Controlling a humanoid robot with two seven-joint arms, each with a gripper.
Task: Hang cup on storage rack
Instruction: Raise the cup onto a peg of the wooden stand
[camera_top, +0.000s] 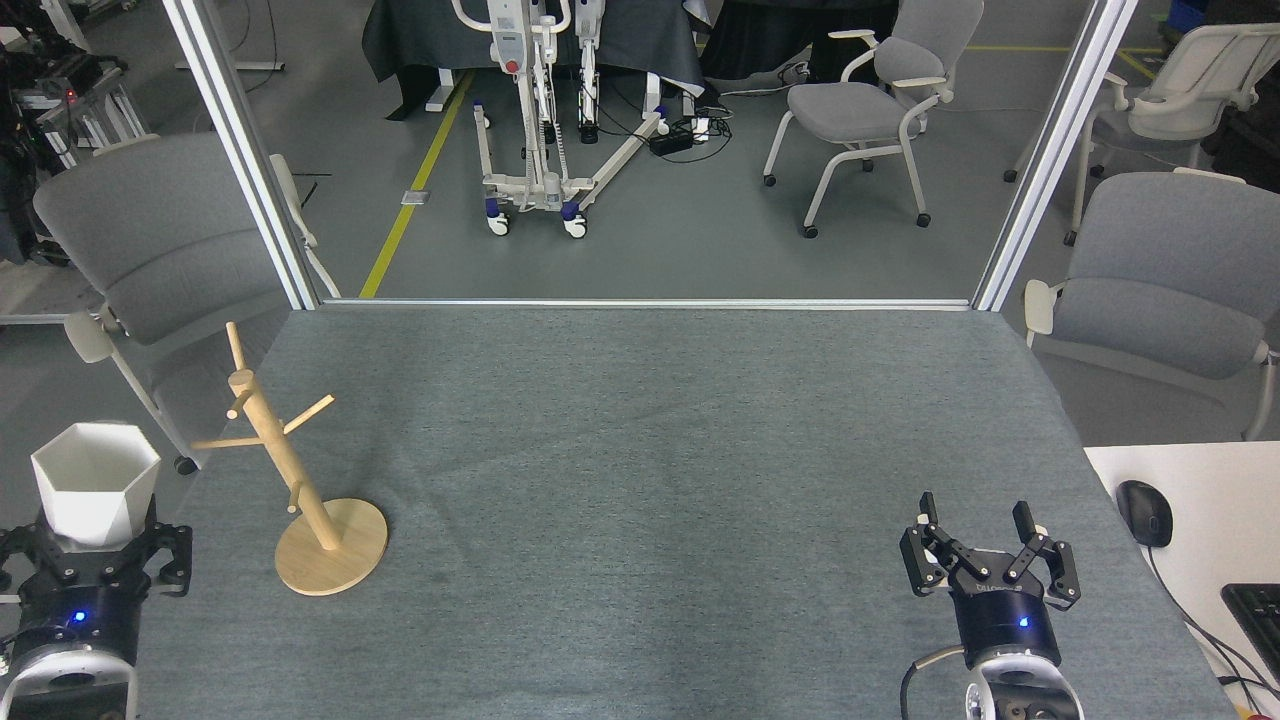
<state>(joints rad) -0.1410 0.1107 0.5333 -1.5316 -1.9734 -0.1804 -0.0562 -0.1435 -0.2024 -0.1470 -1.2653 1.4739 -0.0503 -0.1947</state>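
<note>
- Currently the left gripper (92, 545) is clamped low on the cup (95, 483), which sits upright, mouth up, held just off the left edge of the tabletop (650, 450); its handle is not visible from the head view, probably turned away or hidden by the body.
- Nearby, the storage rack (300, 480) stands on its round base close to the near-left corner of the tabletop, its post upright and its pegs bare; cup and rack are near one another but apart.
- Over by the near-right corner the right gripper (988, 545) hovers with its fingers spread, holding nothing.
- To do the step well, I judge the handle should first be turned to face a free peg; the long peg pointing toward the left edge looks nearest.
- Bring the cup in above the peg tip, thread the handle over, then lower until the peg bears the weight; only then let go.
- Keep the approach slow; a knock on the upright post could tip the light rack.
</note>
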